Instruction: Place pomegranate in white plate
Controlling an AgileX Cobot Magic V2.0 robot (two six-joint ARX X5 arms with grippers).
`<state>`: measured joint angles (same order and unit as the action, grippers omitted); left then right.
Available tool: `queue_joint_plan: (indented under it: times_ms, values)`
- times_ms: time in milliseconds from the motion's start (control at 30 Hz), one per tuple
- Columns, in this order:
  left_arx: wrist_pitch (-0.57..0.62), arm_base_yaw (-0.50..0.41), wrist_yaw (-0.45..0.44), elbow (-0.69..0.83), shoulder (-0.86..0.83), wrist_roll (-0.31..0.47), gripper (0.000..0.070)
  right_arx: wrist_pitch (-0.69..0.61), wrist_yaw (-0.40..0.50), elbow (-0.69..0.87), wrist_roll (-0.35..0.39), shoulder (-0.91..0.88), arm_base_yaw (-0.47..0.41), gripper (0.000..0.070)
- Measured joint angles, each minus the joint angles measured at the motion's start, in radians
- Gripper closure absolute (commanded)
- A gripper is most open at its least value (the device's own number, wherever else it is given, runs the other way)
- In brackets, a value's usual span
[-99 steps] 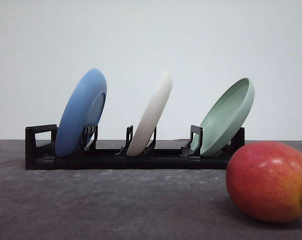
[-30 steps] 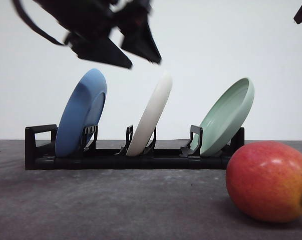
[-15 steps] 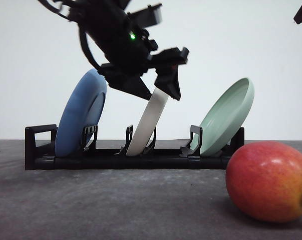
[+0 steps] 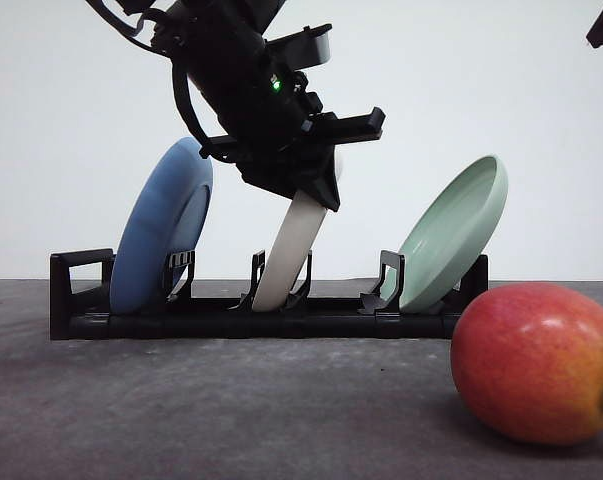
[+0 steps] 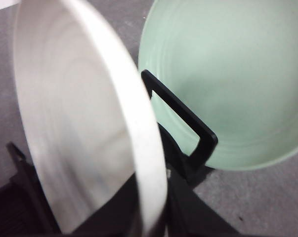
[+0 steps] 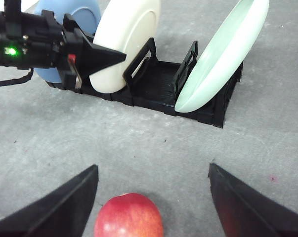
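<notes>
Lighting is bright, even and diffuse, with soft shadows under the pomegranate (image 4: 539, 362) and rack (image 4: 251, 318). Just beyond the left gripper (image 5: 153, 232), the white plate (image 5: 79, 128) is blurred in close-up; other views are sharp.

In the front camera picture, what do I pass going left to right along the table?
Blue plate → white plate, with the left gripper straddling its top edge → pale green plate → pomegranate, nearest the camera. All three plates stand in one black rack.

Blue plate (image 4: 161, 228), green plate (image 4: 453, 232) tilted in black rack (image 4: 81, 290).
</notes>
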<state>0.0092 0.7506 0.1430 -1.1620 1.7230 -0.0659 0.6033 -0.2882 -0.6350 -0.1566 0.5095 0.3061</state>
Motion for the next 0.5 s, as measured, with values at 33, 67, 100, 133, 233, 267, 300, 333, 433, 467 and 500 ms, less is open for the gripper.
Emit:
queue_joint_plan:
  times_ms: [33,67,100,133,233,267,300,333,433,467,500]
  values:
    - [0.001,0.0,0.001,-0.001,0.0,-0.009,0.07,0.0,0.0,0.0,0.0,0.0,0.0,0.025]
    - [0.001,0.0,0.001,-0.002,-0.001,-0.017,0.07,0.0,0.0,0.0,0.0,0.0,0.0,0.025]
    - [0.001,0.0,0.001,-0.002,-0.002,-0.025,0.07,0.0,0.0,0.0,0.0,0.0,0.0,0.025]
    - [-0.001,0.0,0.0,-0.002,-0.005,-0.031,0.07,0.0,0.0,0.0,0.0,0.0,0.0,0.025]
    - [-0.019,0.0,0.0,-0.002,-0.023,-0.054,0.07,0.0,0.0,0.0,0.0,0.0,0.0,0.025]
    - [-0.027,0.0,-0.001,-0.002,-0.03,-0.062,0.07,0.0,0.0,0.0,0.0,0.0,0.0,0.025]
    - [-0.037,0.0,-0.003,-0.002,-0.039,-0.07,0.07,0.0,0.0,0.0,0.0,0.0,0.0,0.025]
    - [-0.043,0.0,-0.005,-0.002,-0.048,-0.077,0.07,0.0,0.0,0.0,0.0,0.0,0.0,0.025]
    - [-0.06,0.0,-0.012,-0.002,-0.088,-0.094,0.07,0.0,0.0,0.0,0.0,0.0,0.0,0.025]
    - [-0.064,0.0,-0.012,-0.002,-0.104,-0.098,0.07,0.0,0.0,0.0,0.0,0.0,0.0,0.025]
    - [-0.065,0.0,-0.012,-0.002,-0.122,-0.103,0.0699,0.0,0.0,0.0,0.0,0.0,0.0,0.025]
